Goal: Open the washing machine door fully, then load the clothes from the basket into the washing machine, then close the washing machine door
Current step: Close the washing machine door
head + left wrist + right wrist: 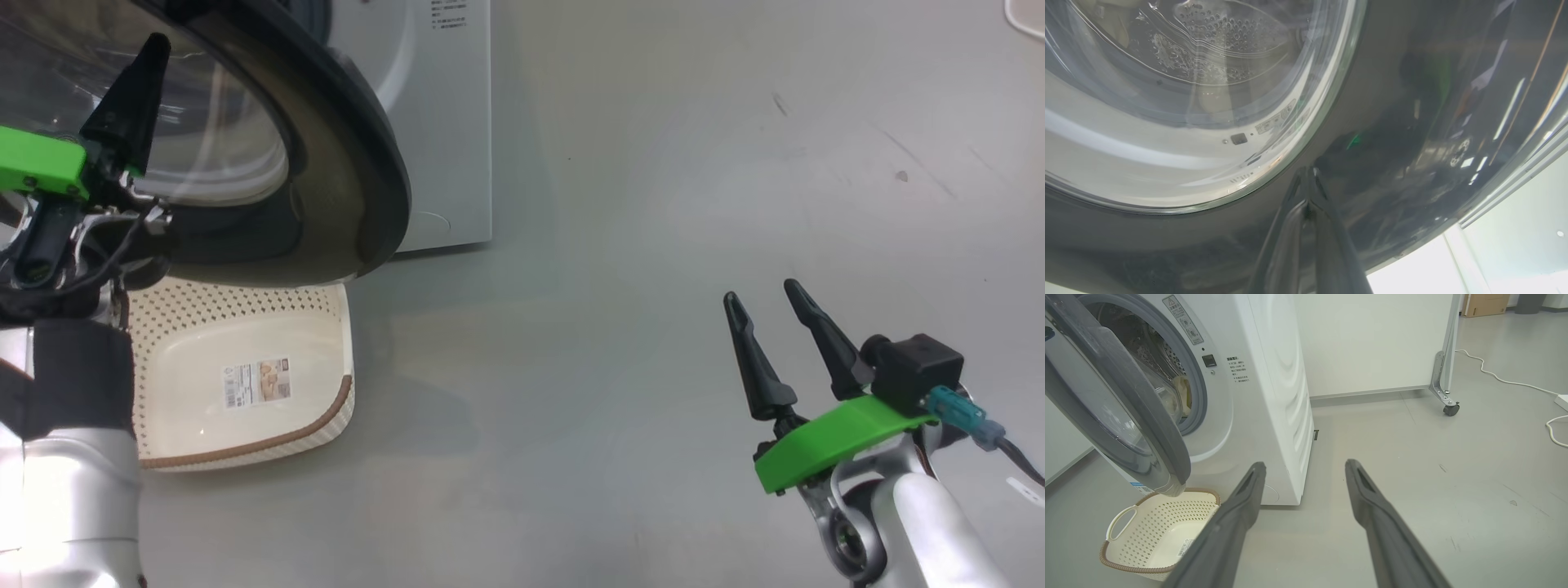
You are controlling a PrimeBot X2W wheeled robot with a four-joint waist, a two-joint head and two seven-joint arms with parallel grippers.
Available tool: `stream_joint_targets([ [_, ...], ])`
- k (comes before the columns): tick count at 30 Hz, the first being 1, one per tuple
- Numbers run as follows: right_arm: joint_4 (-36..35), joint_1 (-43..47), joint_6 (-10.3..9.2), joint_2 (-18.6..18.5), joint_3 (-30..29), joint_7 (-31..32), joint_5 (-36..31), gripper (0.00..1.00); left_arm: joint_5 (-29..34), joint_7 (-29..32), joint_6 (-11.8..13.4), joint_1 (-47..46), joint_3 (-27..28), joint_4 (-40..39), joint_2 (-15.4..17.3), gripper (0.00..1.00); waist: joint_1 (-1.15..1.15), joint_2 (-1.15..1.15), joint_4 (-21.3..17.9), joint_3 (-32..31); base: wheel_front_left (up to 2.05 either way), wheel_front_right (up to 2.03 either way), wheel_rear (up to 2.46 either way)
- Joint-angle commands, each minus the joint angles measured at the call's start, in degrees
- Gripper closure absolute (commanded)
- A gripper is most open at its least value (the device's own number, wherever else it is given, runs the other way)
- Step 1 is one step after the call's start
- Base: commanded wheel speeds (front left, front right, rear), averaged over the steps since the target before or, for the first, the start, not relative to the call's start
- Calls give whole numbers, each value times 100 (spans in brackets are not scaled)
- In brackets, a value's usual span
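Grey floor [1412, 477]; clothes [1183, 394] inside drum [1149, 351] (right wrist view).

Setting: indoor test room or lab.
Smooth grey scuffed floor [1412, 490]; big white front-loading washing machine [1274, 396] standing free; white flat partition panel [1372, 343] on a metal bracket with a black castor wheel [1450, 409] (movable walling); loose white cable [1494, 377] on the floor; brown cardboard box [1484, 304] beyond.

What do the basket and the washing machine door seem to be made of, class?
The basket: likely moulded plastic, matt cream, with regular holes and a brown woven-look rim. The washing machine door: probably glossy dark plastic, given its mirror-like reflections, around a clear window of glass or clear plastic.
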Motion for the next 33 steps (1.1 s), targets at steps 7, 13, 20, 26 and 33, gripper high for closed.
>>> stream_joint_targets([
  [7,-135,-216,8,-26,-117,-84,74,0,7,-331,-42,114,130,-121,119,100,0,0,254,-75,0,0,0],
  [13,-114,-141,8,-26,-259,-111,155,0,134,-978,4,208,336,63,26,12,0,0,429,-199,0,0,0],
  [20,-89,27,8,-26,-375,-127,165,0,705,-1890,182,886,442,-385,43,0,0,0,518,-420,0,0,0],
  [26,-95,173,8,-26,-473,-96,115,0,1701,-2803,538,1772,257,-1014,89,0,0,0,558,-631,0,0,0],
  [33,-132,344,8,-26,-529,-30,54,0,3309,-3521,1179,2944,-320,-2022,244,0,0,0,588,-874,0,0,0],
])
